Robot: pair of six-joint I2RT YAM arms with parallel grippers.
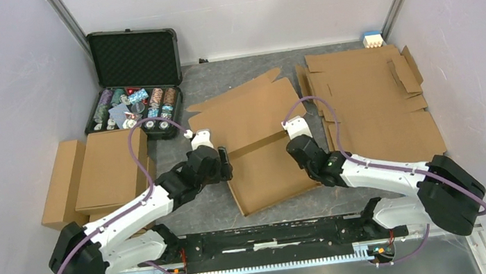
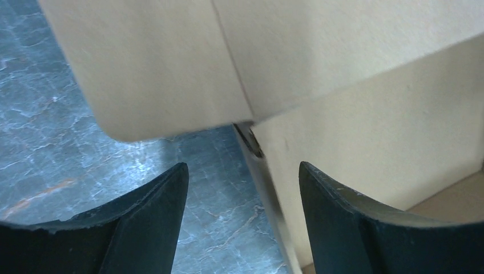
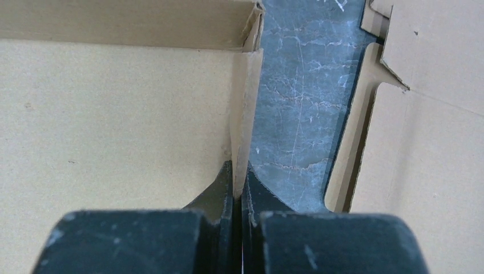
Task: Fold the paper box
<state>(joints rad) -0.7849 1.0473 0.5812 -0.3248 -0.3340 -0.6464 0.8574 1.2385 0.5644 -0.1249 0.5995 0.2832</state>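
Grey marbled surface [image 1: 239, 67], my right gripper [image 3: 240, 171] clamping the paper box [image 1: 263, 152] wall, left gripper [image 2: 242, 171] open astride its other edge, flat cardboard sheets [image 1: 369, 100] crowding right.

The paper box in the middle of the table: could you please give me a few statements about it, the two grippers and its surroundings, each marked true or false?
1. The right gripper is shut on an upright side flap of the paper box. True.
2. The left gripper is clamped shut on the box. False: its fingers stand apart, with the box's edge between them.
3. The black case at the far left is closed. False: its lid stands open.
4. Flat cardboard sheets lie on the table to the right of the box. True.
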